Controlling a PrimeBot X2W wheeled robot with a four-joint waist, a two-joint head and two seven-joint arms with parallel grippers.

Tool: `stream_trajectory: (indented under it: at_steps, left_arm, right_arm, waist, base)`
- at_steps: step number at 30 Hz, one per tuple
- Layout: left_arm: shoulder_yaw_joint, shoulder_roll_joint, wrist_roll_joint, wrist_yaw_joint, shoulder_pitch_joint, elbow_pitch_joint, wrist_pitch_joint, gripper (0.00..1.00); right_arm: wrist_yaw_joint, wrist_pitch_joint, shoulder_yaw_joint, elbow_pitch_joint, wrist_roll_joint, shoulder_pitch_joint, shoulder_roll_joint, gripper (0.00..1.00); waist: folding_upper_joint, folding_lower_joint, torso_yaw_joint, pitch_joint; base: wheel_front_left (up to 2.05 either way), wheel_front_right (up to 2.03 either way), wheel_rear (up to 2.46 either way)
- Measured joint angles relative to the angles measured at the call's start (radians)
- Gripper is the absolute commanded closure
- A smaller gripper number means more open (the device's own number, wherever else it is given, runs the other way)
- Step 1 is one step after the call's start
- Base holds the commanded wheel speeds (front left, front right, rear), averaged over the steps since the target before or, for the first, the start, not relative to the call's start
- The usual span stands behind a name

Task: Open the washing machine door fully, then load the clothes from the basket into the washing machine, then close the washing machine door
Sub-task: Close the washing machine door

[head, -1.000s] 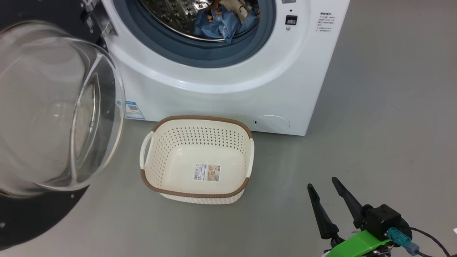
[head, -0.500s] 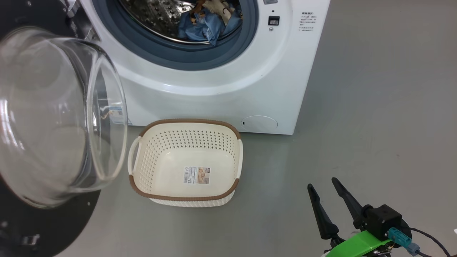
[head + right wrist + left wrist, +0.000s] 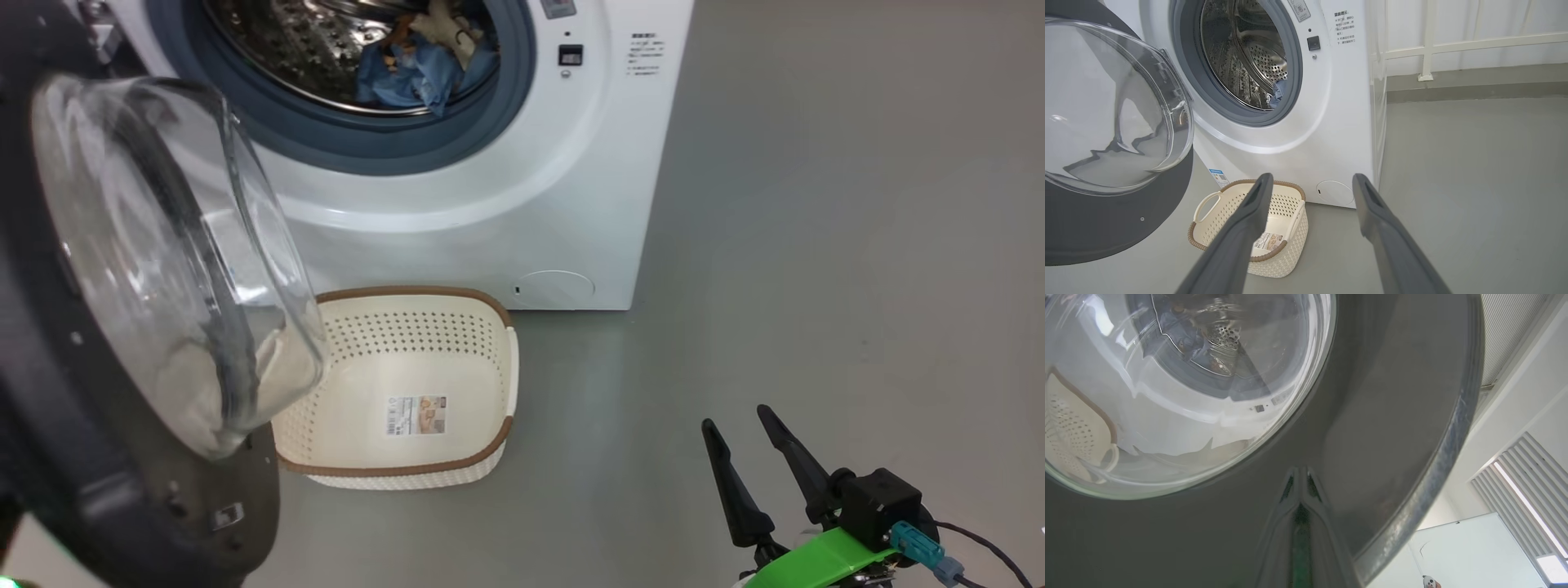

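The washing machine [image 3: 490, 204] stands at the top with its drum uncovered, and the clothes [image 3: 416, 69] lie inside as a blue and cream heap. The washing machine door [image 3: 155, 253] hangs part-open at the left, its glass bowl over the left end of the basket [image 3: 408, 291], which is empty on the floor. In the left wrist view my left gripper [image 3: 1300, 472] is shut, with its tips against the door's [image 3: 1372, 416] dark rim. My right gripper [image 3: 735, 417] is open and empty, low at the right. The right wrist view has that gripper [image 3: 1312, 178] pointing at the machine [image 3: 1339, 122] and the basket [image 3: 1286, 253].
Bare grey floor [image 3: 816, 245] spreads to the right of the machine. A white railing [image 3: 1429, 45] runs along the wall behind it. A small round cover [image 3: 555, 288] sits low on the machine's front.
The door has swung round towards the machine, and its bowl now covers the basket's left end. The head camera has turned, shifting the scene left. The right gripper keeps its place.
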Motion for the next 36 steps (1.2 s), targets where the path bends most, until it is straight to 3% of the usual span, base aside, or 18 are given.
stream_trajectory:
  at_steps: [5, 12, 25, 36]
  left_arm:
    - [-0.027, -0.070, 0.002, 0.000, 0.015, -0.051, -0.026, 1.00]
    - [-0.072, -0.118, 0.003, 0.010, 0.013, -0.104, -0.069, 1.00]
    - [-0.175, -0.146, 0.045, 0.028, -0.023, -0.129, -0.219, 1.00]
    - [-0.209, -0.150, 0.139, 0.013, -0.107, -0.017, -0.383, 1.00]
  right_arm:
    - [0.000, 0.000, 0.002, -0.006, 0.018, 0.002, 0.000, 0.00]
    - [0.000, 0.000, 0.000, -0.012, 0.019, 0.024, 0.000, 0.00]
    - [0.000, 0.000, 0.007, -0.038, 0.027, 0.047, 0.001, 0.00]
    - [0.000, 0.000, 0.019, -0.058, 0.028, 0.067, 0.002, 0.00]
  waist:
    - [0.0000, 0.0000, -0.038, 0.000]
    - [0.0000, 0.0001, -0.098, -0.004]
    - [0.0000, 0.0000, -0.228, -0.009]
    - [0.0000, 0.0000, -0.356, -0.017]
  base:
    - [0.00, 0.00, 0.00]
    - [0.00, 0.00, 0.00]
    - [0.00, 0.00, 0.00]
    - [0.00, 0.00, 0.00]
